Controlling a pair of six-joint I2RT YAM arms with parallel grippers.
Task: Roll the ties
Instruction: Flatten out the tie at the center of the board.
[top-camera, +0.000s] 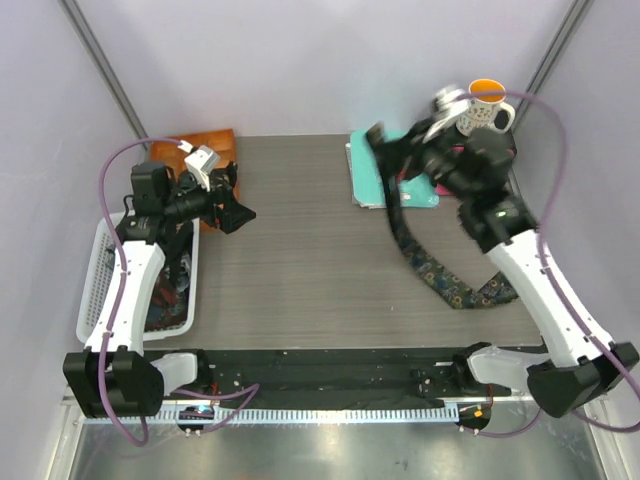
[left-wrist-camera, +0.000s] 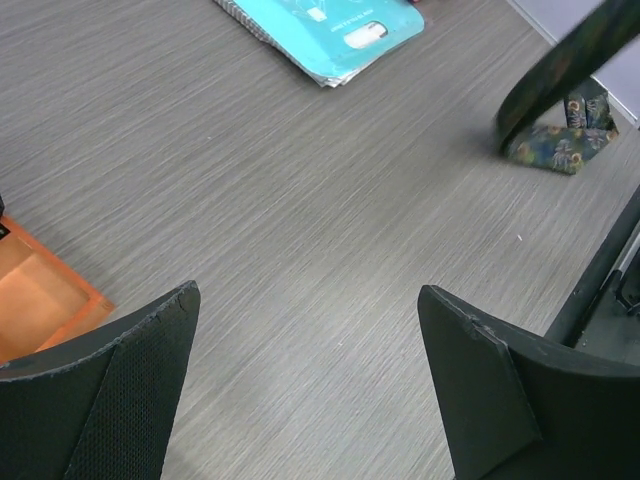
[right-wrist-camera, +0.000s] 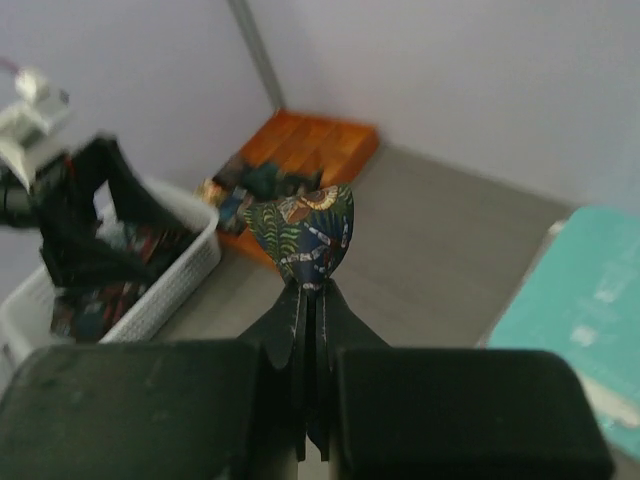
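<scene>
The right gripper (right-wrist-camera: 310, 330) was closed tight on one end of a long narrow necktie of dark blue-green patterned fabric (right-wrist-camera: 303, 235), the pointed tip fanning out just past the fingertips. Seen from above, this gripper was raised over the bench of grey wood-grain laminate (top-camera: 290, 260) at about 1 o'clock. The necktie hung from it and ran toward 4 o'clock, where its lower part lay bent on the bench top.

The left gripper (top-camera: 238, 212) hovered at about 10 o'clock with its fingers spread wide and nothing between them.

A white slotted plastic basket (top-camera: 98, 270) sat at 9 o'clock along the left edge, with dark and reddish fabric heaped inside (top-camera: 170, 285). A flat orange tray (top-camera: 215, 145) lay at 11 o'clock, and small dark patterned bundles (right-wrist-camera: 260, 185) sat at its edge, too blurred to tell further. A teal flat folder (top-camera: 370, 175) rested at 1 o'clock, beneath the raised right gripper.
</scene>
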